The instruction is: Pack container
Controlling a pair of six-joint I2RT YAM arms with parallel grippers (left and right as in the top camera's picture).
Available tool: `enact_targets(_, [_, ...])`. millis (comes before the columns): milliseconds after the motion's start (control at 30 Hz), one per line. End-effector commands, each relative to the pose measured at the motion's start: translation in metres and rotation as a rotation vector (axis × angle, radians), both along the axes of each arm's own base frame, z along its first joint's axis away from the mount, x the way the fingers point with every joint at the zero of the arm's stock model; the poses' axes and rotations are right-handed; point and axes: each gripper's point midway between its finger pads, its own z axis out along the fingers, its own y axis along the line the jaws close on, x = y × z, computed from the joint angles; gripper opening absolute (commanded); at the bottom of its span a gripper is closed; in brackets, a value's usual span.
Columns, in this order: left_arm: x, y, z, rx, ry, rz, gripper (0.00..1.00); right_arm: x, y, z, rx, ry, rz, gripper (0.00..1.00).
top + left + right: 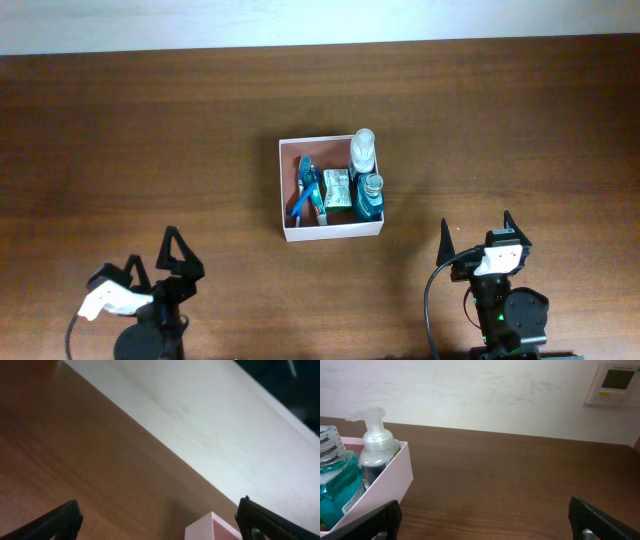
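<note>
We find the container (330, 232) mid-table (150, 130), between and well ahead of both arms, holding an upright mouthwash bottle (368, 195), a pump bottle (362, 148) and a green packet (337, 188). We judge its thin cardboard walls light and bendable, with the weight on the bottle side, so we would pinch a bare wall near a corner. The left gripper (150, 248) and right gripper (476, 220) both stand spread wide, holding nothing.

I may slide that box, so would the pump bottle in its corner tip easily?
Probably somewhat tippy: the pump bottle stands tall, its head above the container wall. The corner walls and the teal mouthwash bottle beside it would likely catch it.
</note>
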Motion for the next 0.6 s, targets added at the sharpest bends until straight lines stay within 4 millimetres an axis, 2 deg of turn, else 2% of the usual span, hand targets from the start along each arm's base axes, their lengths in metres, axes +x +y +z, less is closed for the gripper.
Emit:
enact_targets(0, [0.009,-0.005,-0.008,0.118,-0.002,-0.041,0.99,0.0,0.0,-0.002,0.002,0.001,0.004,0.98])
enact_targets(233, [0.023,-0.027,-0.002,0.341,-0.096,-0.163,0.99,0.0,0.0,-0.002,0.002,0.001,0.004,0.98])
enact_targets(433, [0.029,-0.028,-0.023,0.404,-0.064,-0.177,0.99,0.0,0.0,-0.002,0.002,0.001,0.003,0.98])
enact_targets(567, [0.03,-0.021,-0.036,0.414,-0.032,-0.16,0.99,0.0,0.0,-0.002,0.002,0.001,0.003,0.98])
